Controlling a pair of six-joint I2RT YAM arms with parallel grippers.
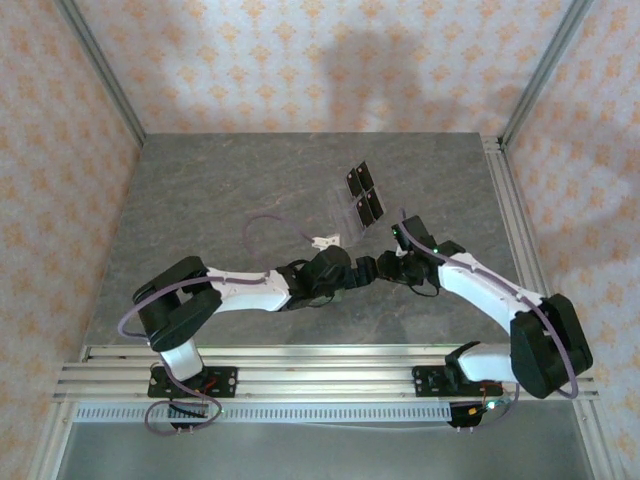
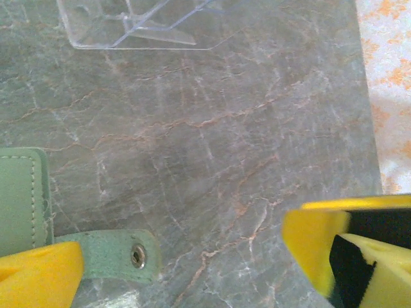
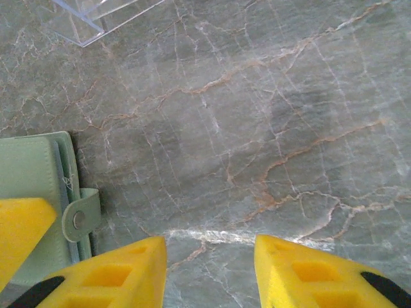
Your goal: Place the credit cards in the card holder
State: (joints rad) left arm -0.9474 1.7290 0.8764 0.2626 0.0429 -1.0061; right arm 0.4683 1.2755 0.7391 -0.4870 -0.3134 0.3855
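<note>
The card holder (image 3: 32,192) lies flat on the surface (image 3: 257,128), just left of the right tool (image 3: 212,273), which is part open and empty. The left tool (image 2: 186,263), spread wide and empty, has the holder's clasp tab (image 2: 115,255) between its fingers and is nearer. The credit cards (image 1: 370,207) stand well beyond both, in a clear rack (image 1: 343,218).

a: where does the top camera sit?
b: high up behind the arms, looking down on the whole worktop (image 1: 200,200) from far off.
a: and the two wrist ones?
b: each looks down past its own yellow jaws, very close to the stone. both see the green card holder (image 2: 19,199) and a corner of the clear stand (image 2: 128,25).
</note>
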